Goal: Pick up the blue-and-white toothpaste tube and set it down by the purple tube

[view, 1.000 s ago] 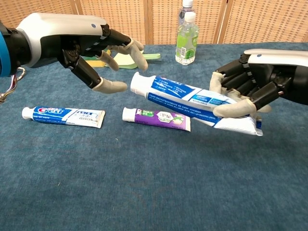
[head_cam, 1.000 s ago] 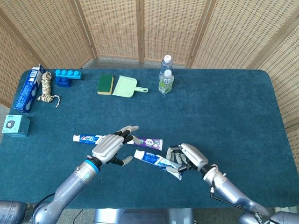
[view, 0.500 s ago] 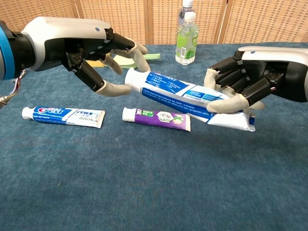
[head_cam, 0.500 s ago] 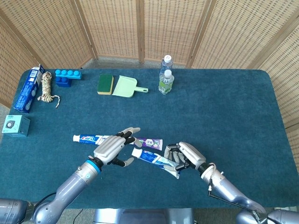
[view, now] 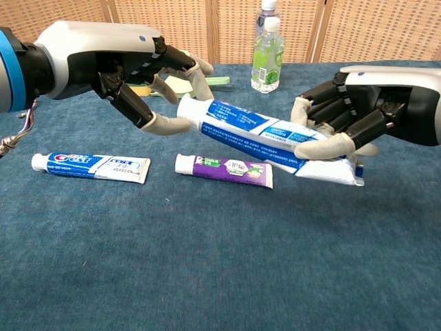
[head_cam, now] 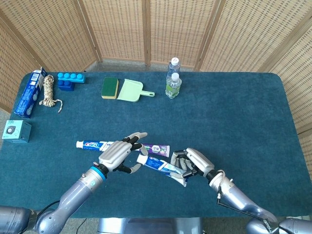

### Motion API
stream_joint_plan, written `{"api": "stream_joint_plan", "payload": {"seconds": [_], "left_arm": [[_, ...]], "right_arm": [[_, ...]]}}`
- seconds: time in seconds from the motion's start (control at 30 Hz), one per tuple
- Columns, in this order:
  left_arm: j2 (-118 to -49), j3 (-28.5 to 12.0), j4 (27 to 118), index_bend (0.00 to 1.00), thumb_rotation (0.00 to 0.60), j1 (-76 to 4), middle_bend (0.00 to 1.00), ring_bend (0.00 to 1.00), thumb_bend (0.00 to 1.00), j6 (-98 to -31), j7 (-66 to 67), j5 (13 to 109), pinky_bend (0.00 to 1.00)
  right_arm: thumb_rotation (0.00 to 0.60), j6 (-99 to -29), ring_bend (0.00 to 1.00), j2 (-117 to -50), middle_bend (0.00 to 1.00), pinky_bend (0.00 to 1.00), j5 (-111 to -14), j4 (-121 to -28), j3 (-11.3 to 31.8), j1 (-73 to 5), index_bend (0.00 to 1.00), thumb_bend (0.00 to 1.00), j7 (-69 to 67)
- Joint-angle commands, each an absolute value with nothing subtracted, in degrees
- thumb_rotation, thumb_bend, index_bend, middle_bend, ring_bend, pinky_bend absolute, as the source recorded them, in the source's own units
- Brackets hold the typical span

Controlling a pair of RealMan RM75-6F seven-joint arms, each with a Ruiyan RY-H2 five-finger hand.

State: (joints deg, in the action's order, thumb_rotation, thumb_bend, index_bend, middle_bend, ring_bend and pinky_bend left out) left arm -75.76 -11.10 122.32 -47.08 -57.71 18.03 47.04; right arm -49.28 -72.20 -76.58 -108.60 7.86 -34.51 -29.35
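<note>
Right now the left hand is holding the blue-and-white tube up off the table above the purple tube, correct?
Not quite: the right hand holds the blue-and-white tube, as the chest view shows. The left hand only reaches toward its cap end. The tube is up off the table, above the purple tube.

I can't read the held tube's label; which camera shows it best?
Chest view: the tube lies broadside and large, held off the table by the right hand. The head view shows it small, partly under the fingers.
</note>
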Motion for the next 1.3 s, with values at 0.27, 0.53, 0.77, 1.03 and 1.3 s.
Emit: {"api": "stream_joint_plan", "payload": {"seconds": [0.27,0.53,0.77,1.03,1.3], "left_arm": [[-75.7,-10.8,122.2,0.41,0.6,-47.5,0.08,0.0,0.33,-58.3,17.5,46.9,0.18],[-75.9,-10.7,122.0,0.42,0.6,-47.9,0.08,0.0,0.33,-58.3,17.0,46.8,0.18],[-76.1,-10.6,121.8,0.45,0.6,-48.2,0.08,0.0,0.33,-58.5,16.9,46.6,0.18],[-76.3,-10.4,121.6,0.46,0.6,-48.2,0.09,0.01,0.33,-59.0,16.6,46.7,0.18],[-76.3,-10.1,121.7,0.5,0.6,-48.2,0.1,0.01,0.33,-59.3,16.5,47.1,0.18]], "right_arm": [[0.6,-48.8,0.74,-71.6,0.74,0.9,-76.2,-108.1,7.9,-34.4,0.97,0.52,-30.5],[0.6,-48.3,0.74,-71.6,0.74,0.9,-76.0,-108.1,8.0,-34.7,0.97,0.52,-30.4],[0.6,-48.1,0.74,-71.4,0.74,0.9,-75.8,-108.2,8.0,-34.7,0.96,0.52,-30.6],[0.6,-47.9,0.74,-71.3,0.74,0.9,-75.9,-108.2,8.1,-34.7,0.96,0.52,-30.9],[0.6,-47.8,0.74,-71.3,0.74,0.9,-75.3,-107.6,8.3,-34.7,0.96,0.52,-31.2]]}}
